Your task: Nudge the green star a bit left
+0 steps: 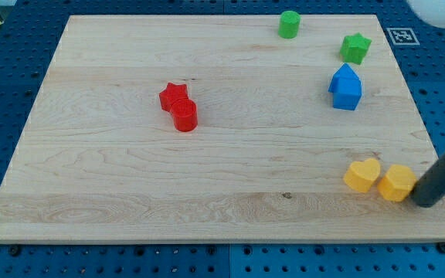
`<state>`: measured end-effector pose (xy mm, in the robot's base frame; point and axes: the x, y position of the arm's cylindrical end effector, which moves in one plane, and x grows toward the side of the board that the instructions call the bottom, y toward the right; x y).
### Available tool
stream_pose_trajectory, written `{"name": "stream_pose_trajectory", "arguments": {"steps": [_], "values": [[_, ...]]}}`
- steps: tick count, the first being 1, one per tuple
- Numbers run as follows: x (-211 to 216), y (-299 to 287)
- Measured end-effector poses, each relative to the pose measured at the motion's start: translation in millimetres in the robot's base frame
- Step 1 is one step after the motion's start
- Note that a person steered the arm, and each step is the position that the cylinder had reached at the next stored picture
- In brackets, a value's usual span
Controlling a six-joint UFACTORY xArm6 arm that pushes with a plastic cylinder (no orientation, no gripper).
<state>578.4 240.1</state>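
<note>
Green star [354,48] is sitting near the view's top right corner of the counter [207,177], a pale wooden board. Just below it, close but apart, a blue triangle and a blue cube are standing, touching each other. To the star's left, near the top edge, a green cylinder [288,24] is resting, well apart from it. Further out, left of centre, a red star [173,96] and a red cylinder [185,116] are touching each other. Down at the view's bottom right, a yellow heart [362,175] and a yellow hexagon [397,182] are lying side by side, nearly touching. My tip [424,202] is resting just right of the yellow hexagon, seemingly touching it, far below the green star, with the blue blocks lying between them. The rod is carrying no pincer, so nothing is being held. A black-and-white square marker [402,35] is lying on the blue pegboard [6,93] beyond the board's top right corner; its pattern is not readable.
</note>
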Motion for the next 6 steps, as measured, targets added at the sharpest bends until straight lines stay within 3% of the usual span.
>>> {"name": "stream_pose_trajectory", "arguments": {"steps": [2,3,4,6], "values": [[0.0,-2.0],[-7.1,67.5],[-77.2,86.6],[-259.7,76.5]]}}
